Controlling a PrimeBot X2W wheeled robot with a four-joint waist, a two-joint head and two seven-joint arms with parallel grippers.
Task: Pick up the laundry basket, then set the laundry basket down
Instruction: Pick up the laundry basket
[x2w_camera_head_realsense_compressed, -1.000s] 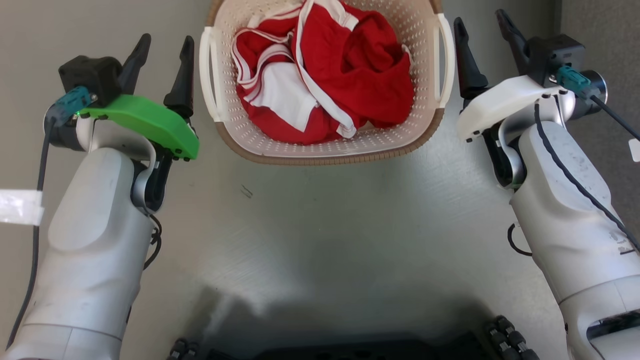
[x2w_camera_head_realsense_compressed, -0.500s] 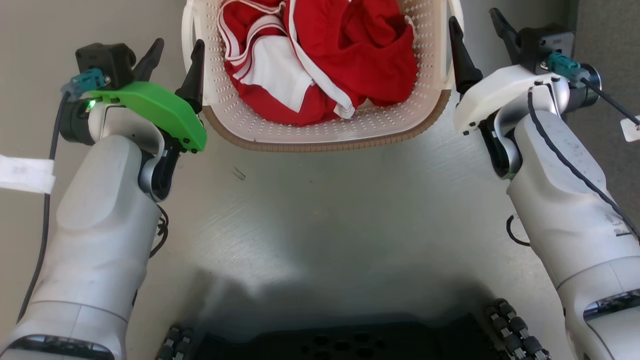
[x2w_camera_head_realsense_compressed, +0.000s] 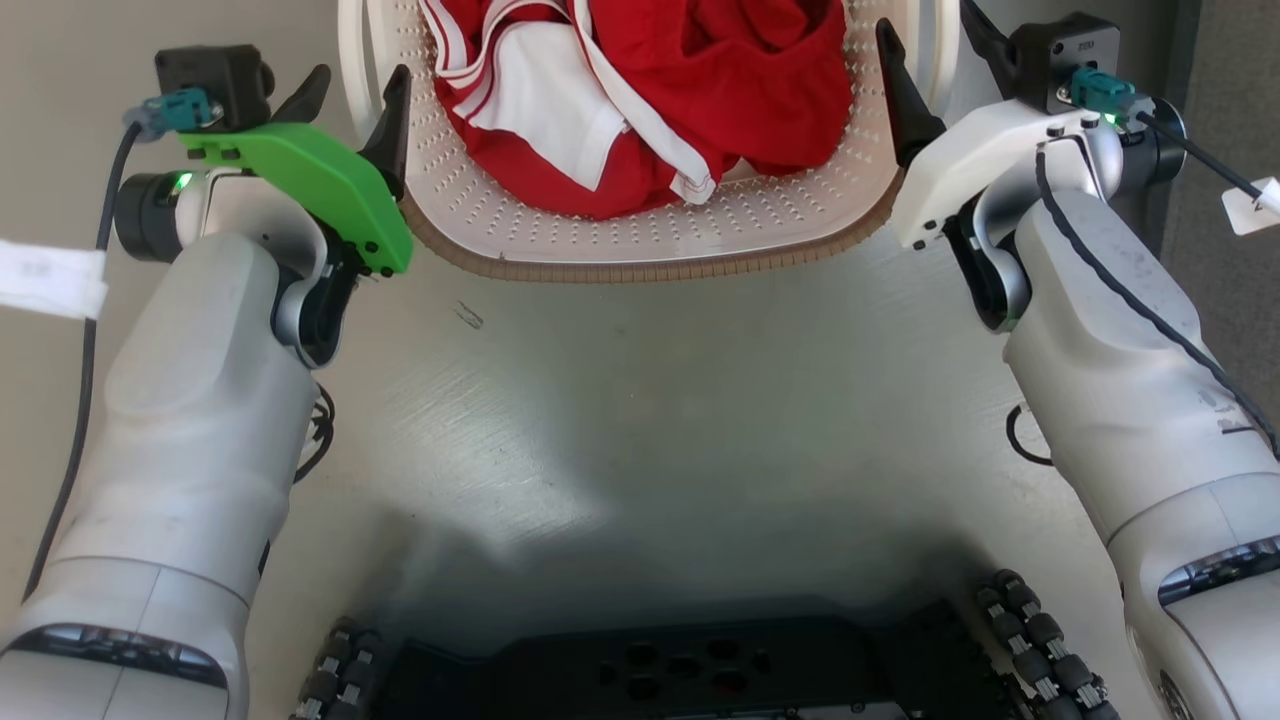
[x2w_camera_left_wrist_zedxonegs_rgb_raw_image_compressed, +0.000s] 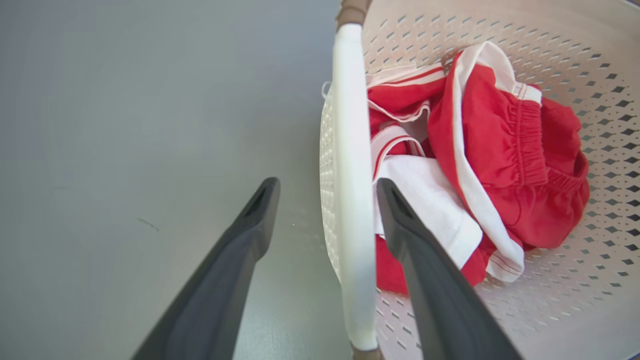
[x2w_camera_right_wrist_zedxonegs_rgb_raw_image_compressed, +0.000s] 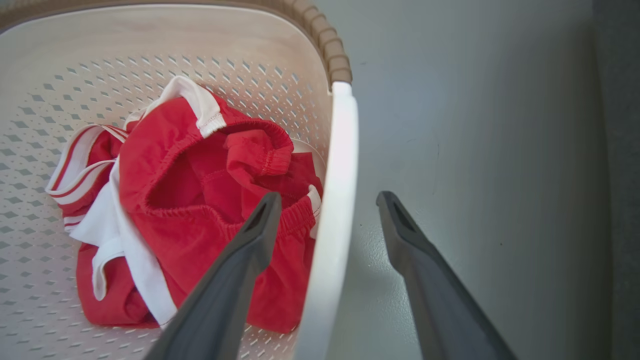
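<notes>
The laundry basket (x2w_camera_head_realsense_compressed: 650, 235) stands on the grey floor at the top middle of the head view, cream with perforated walls and a brown rim. Red and white clothes (x2w_camera_head_realsense_compressed: 700, 90) lie inside it. My left gripper (x2w_camera_head_realsense_compressed: 352, 95) is open and straddles the basket's white left handle (x2w_camera_left_wrist_zedxonegs_rgb_raw_image_compressed: 350, 150), one finger outside and one over the clothes. My right gripper (x2w_camera_head_realsense_compressed: 935, 55) is open too, its fingers on either side of the white right handle (x2w_camera_right_wrist_zedxonegs_rgb_raw_image_compressed: 335, 175). Neither pair of fingers presses on its handle.
My dark wheeled base (x2w_camera_head_realsense_compressed: 680, 670) fills the bottom edge. A white strip of tape (x2w_camera_head_realsense_compressed: 45, 280) hangs from the left arm's cable and a small white tag (x2w_camera_head_realsense_compressed: 1250, 205) from the right one. A darker floor strip (x2w_camera_head_realsense_compressed: 1235, 320) runs along the right.
The view has shifted back, showing more of my base. Both grippers have advanced from beside the basket until each straddles a handle. Both stay open.
</notes>
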